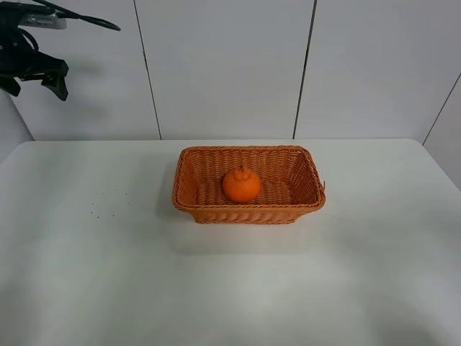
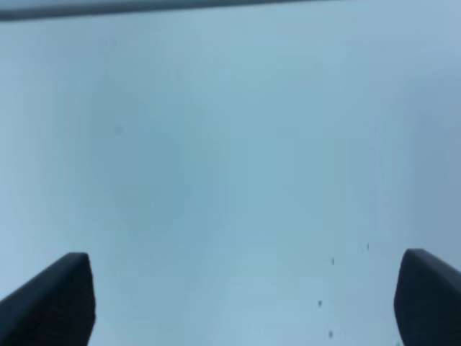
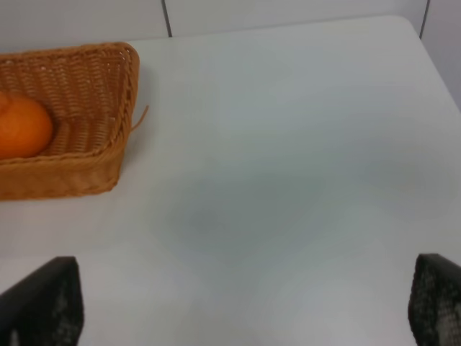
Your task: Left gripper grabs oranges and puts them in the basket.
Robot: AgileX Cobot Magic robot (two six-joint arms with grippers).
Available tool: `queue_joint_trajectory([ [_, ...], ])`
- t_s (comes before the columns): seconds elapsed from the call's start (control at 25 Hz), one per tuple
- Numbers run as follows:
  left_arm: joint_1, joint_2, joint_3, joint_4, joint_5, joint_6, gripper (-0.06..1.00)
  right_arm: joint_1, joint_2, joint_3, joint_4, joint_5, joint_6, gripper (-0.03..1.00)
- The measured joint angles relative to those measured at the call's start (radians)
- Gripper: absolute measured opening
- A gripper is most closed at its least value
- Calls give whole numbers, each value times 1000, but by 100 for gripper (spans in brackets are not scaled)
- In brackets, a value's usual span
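Orange (image 1: pixel 240 184): it's in the basket, folks, sitting near the middle of the woven floor with its knobby top up and nothing gripping it.
Basket (image 1: pixel 248 149): flat on the white table (image 1: pixel 108 274), about centre in the high view, long side running across.
Left gripper (image 1: pixel 34 85): way up at the far left corner of the high view, hanging in front of the wall (image 1: pixel 216 65) and well apart from basket and fruit.
Left fingers (image 2: pixel 57 303): spread wide, and between them only pale surface (blurred, with a few tiny dark dots near one finger).
Right gripper (image 3: pixel 246 267): outside the high view; its own camera shows both fingers wide apart, empty, above bare table.
Right wrist view: catches one corner of the basket with the orange partly seen inside, and a loose wicker strand (image 3: pixel 140 115) poking out from that corner.
Specks (image 1: pixel 101 205): small dark dots on the table, left of the basket in the high view.
Wall: pale panels, thin dark seams.
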Motion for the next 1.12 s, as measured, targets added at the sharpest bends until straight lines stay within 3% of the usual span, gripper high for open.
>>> queue_joint_trajectory([
  [0.44,3,-361,360,-9,-131,13,93,0,0,0,0,0,0,69],
  [1.12,3,-1041,880,-7,-178,23,93,0,0,0,0,0,0,69],
])
